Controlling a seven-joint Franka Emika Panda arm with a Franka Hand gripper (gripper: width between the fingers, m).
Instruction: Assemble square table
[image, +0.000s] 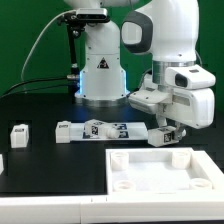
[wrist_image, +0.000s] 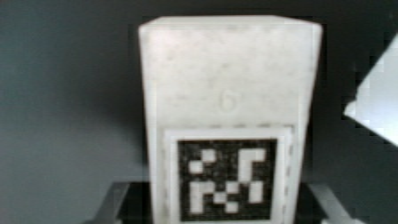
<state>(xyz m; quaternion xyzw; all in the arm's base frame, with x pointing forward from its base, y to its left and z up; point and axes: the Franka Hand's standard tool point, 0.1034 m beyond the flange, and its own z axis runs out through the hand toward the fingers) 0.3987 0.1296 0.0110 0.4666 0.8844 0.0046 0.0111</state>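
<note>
Gripping a white leg (wrist_image: 228, 95) near its tagged end, the fingers (wrist_image: 123, 206) hold it low, just beyond the far edge of the square panel (image: 160, 172). Two spare legs (image: 18, 132) (image: 65, 132) lie apart on the black worktop (image: 45, 168).

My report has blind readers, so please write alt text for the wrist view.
A white block leg fills the picture against a dark background, with a black-and-white tag at the end gripped by the dark pincer.

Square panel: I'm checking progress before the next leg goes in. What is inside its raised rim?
Inside the square panel only round corner sockets show, no legs fitted. Its near edge is in frame, visible. The tool holds one leg.
</note>
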